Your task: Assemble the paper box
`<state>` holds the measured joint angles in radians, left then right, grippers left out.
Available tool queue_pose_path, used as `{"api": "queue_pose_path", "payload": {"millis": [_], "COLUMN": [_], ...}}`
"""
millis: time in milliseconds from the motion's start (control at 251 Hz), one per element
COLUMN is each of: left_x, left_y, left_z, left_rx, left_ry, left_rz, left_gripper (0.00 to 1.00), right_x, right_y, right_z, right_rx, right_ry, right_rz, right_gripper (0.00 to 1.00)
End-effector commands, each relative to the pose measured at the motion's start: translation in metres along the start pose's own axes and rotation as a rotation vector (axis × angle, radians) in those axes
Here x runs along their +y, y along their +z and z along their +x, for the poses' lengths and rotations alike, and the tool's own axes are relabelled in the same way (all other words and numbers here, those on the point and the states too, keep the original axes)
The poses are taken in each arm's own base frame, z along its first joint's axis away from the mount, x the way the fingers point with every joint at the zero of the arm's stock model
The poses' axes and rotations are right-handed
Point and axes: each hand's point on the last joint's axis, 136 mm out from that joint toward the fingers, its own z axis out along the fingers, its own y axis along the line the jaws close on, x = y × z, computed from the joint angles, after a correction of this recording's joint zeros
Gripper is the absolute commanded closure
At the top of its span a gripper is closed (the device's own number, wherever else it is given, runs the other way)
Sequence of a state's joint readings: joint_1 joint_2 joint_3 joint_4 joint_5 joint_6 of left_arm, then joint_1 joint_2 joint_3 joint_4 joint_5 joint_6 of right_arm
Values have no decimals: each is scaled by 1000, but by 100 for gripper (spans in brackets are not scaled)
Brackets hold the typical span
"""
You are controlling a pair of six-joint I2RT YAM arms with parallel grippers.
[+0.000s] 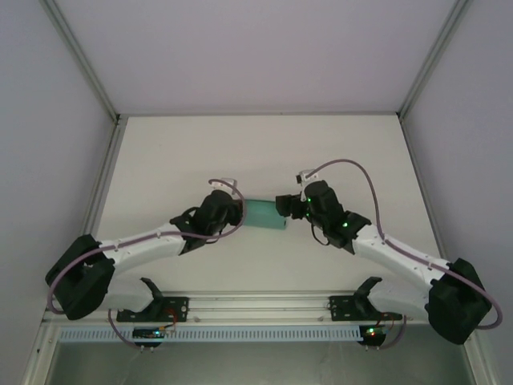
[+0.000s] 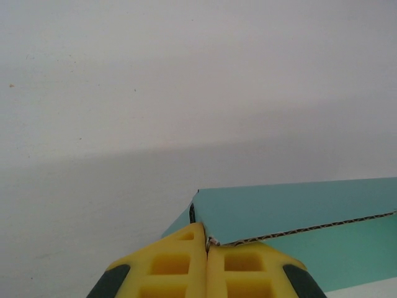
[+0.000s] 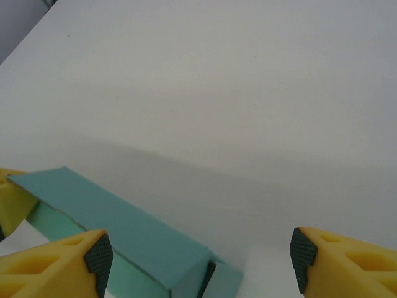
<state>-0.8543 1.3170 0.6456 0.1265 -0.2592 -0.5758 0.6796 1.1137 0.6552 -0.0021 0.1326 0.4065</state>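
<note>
The paper box [image 1: 264,215] is a small teal-green card box lying on the white table between my two grippers. My left gripper [image 1: 238,212] holds its left end. In the left wrist view the yellow fingers [image 2: 186,264] are pressed together, and the left gripper [image 2: 208,247] pinches a corrugated edge of the paper box [image 2: 291,208] at their tips. My right gripper [image 1: 283,207] sits at the box's right end. In the right wrist view the right gripper [image 3: 200,254] stands wide open, with the paper box [image 3: 118,220] end reaching in beside its left pad [image 3: 98,254].
The white table [image 1: 264,152] stretches away behind the box, with grey walls on both sides. A yellow finger of the left gripper [image 3: 9,202] shows at the box's far end in the right wrist view.
</note>
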Motion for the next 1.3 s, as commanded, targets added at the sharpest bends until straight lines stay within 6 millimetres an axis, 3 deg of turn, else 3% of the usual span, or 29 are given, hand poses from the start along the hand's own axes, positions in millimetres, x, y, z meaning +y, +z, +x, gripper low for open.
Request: {"api": "queue_pose_path", "payload": {"millis": [0,148,279,459,663,758,946,1102,1205,1297], "left_x": [45,38,25,-12,-24,-25,-8,-13,-11,3], "left_y": [-4,-5,-7,-27,-63,-67,-41,-19,-12,-6], "left_z": [95,85,76,50,15,-2,-23,-5,15,35], "left_rx": [349,326,303,275,211,178,199,291,365,400], "left_ry": [114,108,103,146,178,116,-71,-90,-126,-168], "left_rz": [-149,-127,-72,104,188,209,212,255,278,247], "left_gripper": [98,97,88,49,0,1,1,3,13,27], "right_x": [-2,-10,-20,-36,-45,-49,-50,-51,-54,-56], "right_y": [3,16,24,27,26,25,26,28,30,30], "right_z": [-16,6,35,59,81,88,101,106,111,119], "right_rx": [-25,76,144,167,199,213,247,262,277,293], "right_ry": [61,91,129,160,190,200,217,222,229,231], "right_rz": [-17,7,39,102,128,143,139,146,156,161], "right_gripper": [23,26,28,30,30,30,30,31,31,36]}}
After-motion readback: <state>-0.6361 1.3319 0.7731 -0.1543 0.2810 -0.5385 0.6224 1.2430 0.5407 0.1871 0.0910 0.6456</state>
